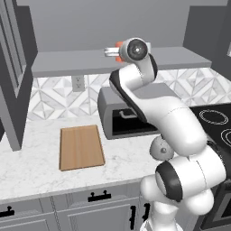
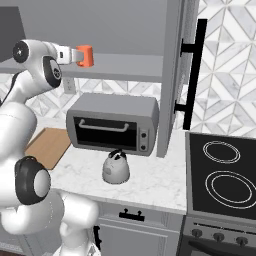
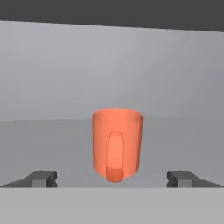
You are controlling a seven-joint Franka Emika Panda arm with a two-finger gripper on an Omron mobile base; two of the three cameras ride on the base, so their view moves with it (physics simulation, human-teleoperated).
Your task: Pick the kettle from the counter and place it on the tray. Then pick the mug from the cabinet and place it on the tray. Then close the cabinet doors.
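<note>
1. We see the pincer (image 3: 112, 178) raised to the cabinet shelf (image 2: 125, 67), its jaws spread wide and holding nothing.
2. The orange mug (image 3: 117, 143) stands upright on that shelf, straight ahead of the pincer, with its handle turned toward the hand camera (the two dark fingertips (image 3: 41, 178) sit either side of it, apart from it).
3. In the right base view the mug (image 2: 84, 56) sits just beyond the hand, at the shelf's front edge.
4. The kettle (image 2: 116, 167) rests on the marble bench (image 2: 150, 182), in front of the toaster oven (image 2: 112, 123) and well apart from the tray.
5. The wooden tray (image 1: 81, 146) lies flat on the bench to the left of the toaster oven, with nothing on it.
6. A cabinet door (image 2: 175, 75) with a black bar handle (image 2: 194, 75) stands swung open to the right of the shelf, beside the stove top (image 2: 222, 175).
</note>
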